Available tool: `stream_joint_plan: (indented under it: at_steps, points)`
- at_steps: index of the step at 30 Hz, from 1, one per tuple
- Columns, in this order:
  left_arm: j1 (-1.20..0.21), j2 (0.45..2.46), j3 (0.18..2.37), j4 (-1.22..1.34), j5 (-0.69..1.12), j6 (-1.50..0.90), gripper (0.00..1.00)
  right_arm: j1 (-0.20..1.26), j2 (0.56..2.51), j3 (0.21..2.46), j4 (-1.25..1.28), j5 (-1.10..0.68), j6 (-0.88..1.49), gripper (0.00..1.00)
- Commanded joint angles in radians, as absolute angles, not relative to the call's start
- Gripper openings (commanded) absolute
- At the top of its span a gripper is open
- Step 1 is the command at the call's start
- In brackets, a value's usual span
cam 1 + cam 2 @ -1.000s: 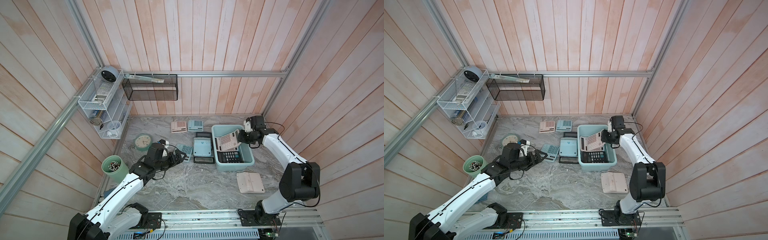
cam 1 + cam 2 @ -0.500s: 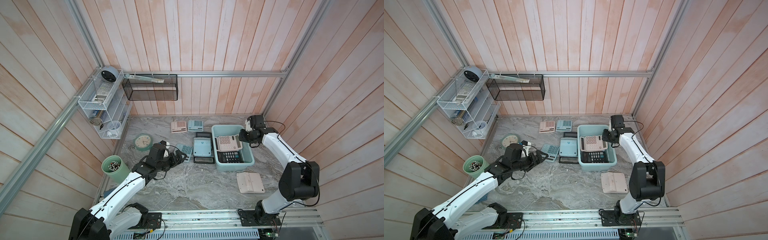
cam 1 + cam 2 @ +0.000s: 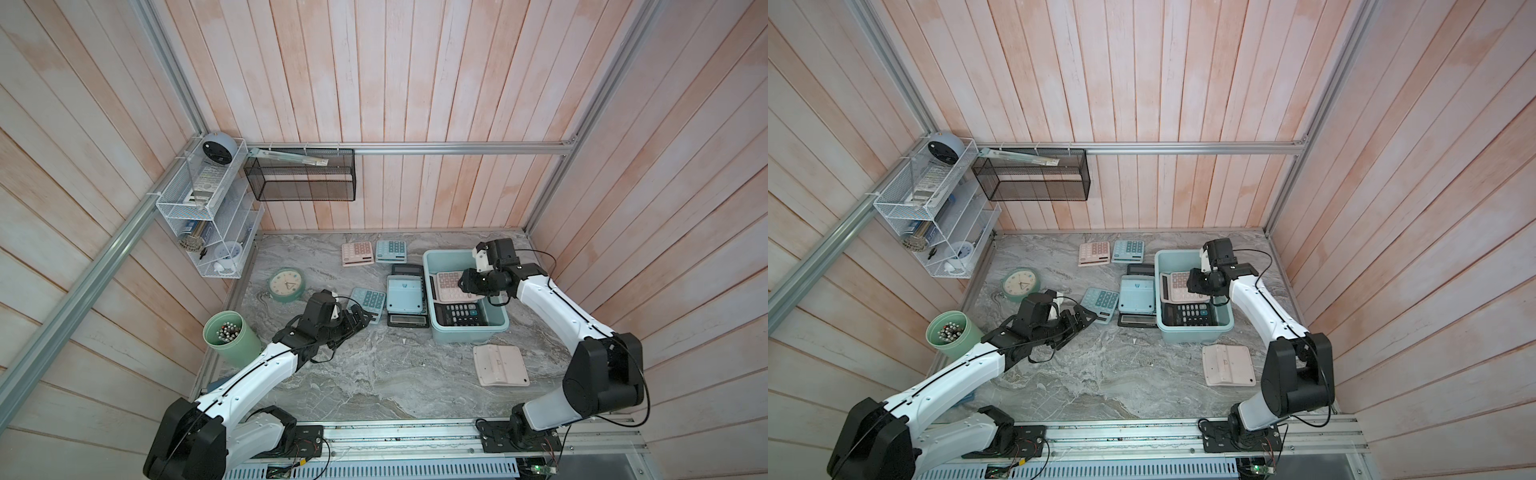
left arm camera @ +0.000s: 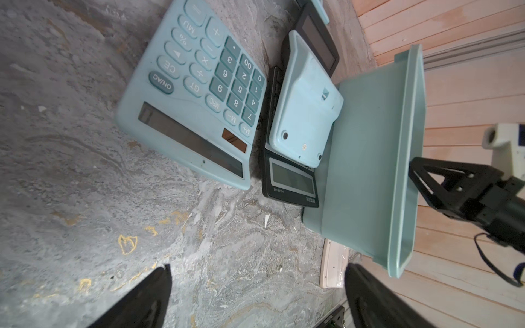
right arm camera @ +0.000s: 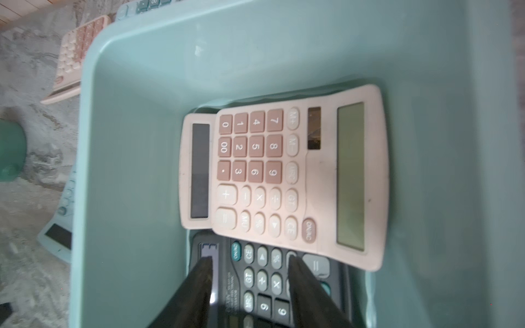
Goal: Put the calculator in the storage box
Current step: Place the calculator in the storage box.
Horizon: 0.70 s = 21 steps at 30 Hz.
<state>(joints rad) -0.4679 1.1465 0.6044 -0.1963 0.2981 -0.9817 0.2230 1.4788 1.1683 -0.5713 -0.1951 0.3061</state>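
Pink calculator [image 5: 298, 176] is laid flat in the storage box [image 5: 127, 142], overlapping a second pink calculator [image 5: 196, 170] and a black calculator [image 5: 267, 281]. Right hand [image 5: 250, 259] is parted halfway above them with nothing held. It's best lifted straight up so nothing gets snagged. Left hand [image 4: 257, 268] is spread wide near the teal calculator [image 4: 193, 93] on the bench [image 4: 71, 198]. ON/AC, CE, GT and MRC can be read on the keys, but no brand can be made out.

Pen cup [image 3: 232, 338] near clock [image 3: 286, 284]

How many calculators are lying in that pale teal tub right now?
3. One pink calculator lies on top; a second pink calculator peeks out from under it; a black calculator lies alongside, partly covered. Others could be hidden beneath.
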Motion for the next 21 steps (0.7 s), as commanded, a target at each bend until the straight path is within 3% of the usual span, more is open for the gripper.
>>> stream_joint_plan:
  at_steps: [1,9,17,21]
  points:
    - [-0.469,1.189,0.551,-0.038,0.296,-1.095,1.0,0.258,1.347,1.122,-0.527,-0.277,0.335,0.59]
    - [-0.372,1.281,0.574,-0.076,0.267,-1.059,0.93,0.261,1.221,1.109,-0.612,-0.306,0.329,0.67]
    - [-0.253,1.375,0.644,-0.121,0.351,-0.981,0.74,0.261,1.155,1.066,-0.614,-0.376,0.348,0.67]
    - [-0.25,1.445,0.643,-0.013,0.449,-1.042,0.68,0.262,1.143,1.065,-0.623,-0.395,0.347,0.68]
